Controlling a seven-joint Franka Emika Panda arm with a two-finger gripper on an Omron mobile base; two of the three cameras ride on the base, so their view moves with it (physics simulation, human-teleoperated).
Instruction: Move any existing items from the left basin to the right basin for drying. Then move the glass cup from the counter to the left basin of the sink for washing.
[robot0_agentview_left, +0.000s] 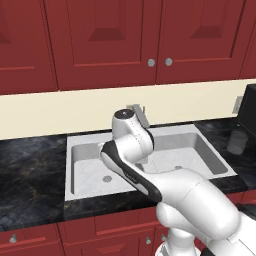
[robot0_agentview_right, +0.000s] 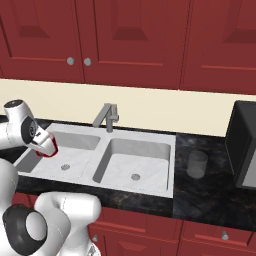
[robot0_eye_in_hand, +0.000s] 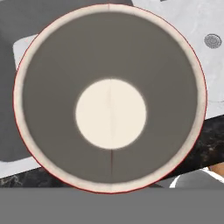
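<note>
1. The gripper (robot0_agentview_right: 46, 148) is clamped on the red cup (robot0_agentview_right: 48, 149), held up over the left basin (robot0_agentview_right: 70, 159) of the sink (robot0_agentview_left: 212, 150), clear of its floor.
2. In the hand view, the red cup's (robot0_eye_in_hand: 109, 98) pale rim and round pale bottom face the camera.
3. The right basin (robot0_agentview_right: 137, 167) lies beyond the sink's divider.
4. The glass cup (robot0_agentview_right: 197, 164) stands upright on the counter (robot0_agentview_right: 200, 192), right of the sink, near a dark appliance (robot0_agentview_right: 243, 145).

**Black counter with a white double sink**

The counter (robot0_agentview_right: 210, 192), black with faint pale veins, runs over red cabinets (robot0_agentview_right: 150, 227). The sink (robot0_agentview_right: 165, 145) is set into it, a grey faucet (robot0_agentview_right: 106, 117) at its back middle. The glass cup (robot0_agentview_right: 197, 164) stands upright on the counter right of the sink, beside a dark appliance (robot0_agentview_right: 245, 145).
</note>
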